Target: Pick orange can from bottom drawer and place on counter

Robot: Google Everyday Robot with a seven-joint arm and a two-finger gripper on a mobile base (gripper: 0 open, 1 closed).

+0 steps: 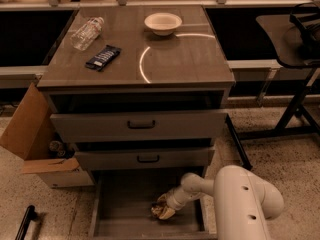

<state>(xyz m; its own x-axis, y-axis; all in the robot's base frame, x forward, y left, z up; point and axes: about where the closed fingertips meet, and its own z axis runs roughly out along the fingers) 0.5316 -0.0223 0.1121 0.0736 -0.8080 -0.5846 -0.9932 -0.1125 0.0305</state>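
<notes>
We see the gripper point(164, 205) low inside the bottom drawer point(122, 206), toward the right of its floor; the white arm point(242, 204) reaches in from the lower right, its thick shell filling that corner of the view. The can point(160, 213) lies on the drawer floor right at the gripper's tip, touching it or very nearly so. We cannot tell whether the gripper is clamped on the can, spread beside it or closed, as the two merge into one pale, gold-brown shape; nor can we tell whether the can stands or lies on its side.

The bottom drawer is pulled well out; the middle drawer point(145, 159) and the top drawer point(140, 125) above it are each pulled out a little, each with a dark handle on its front.

On the counter point(195, 59) a bottle point(87, 33) lies on its side near the back left corner; a dark wrapper point(103, 57) lies just in front of it, apart from it; a white bowl point(163, 23) stands near the back edge, at the middle; a bright curved reflection point(142, 64) runs across the surface in front of the bowl.

Left of the cabinet an open cardboard box point(30, 131) sits on the speckled floor point(280, 164), its flap standing up on the side away from the cabinet; a dark table point(290, 39) on black legs stands to the right, well apart.
</notes>
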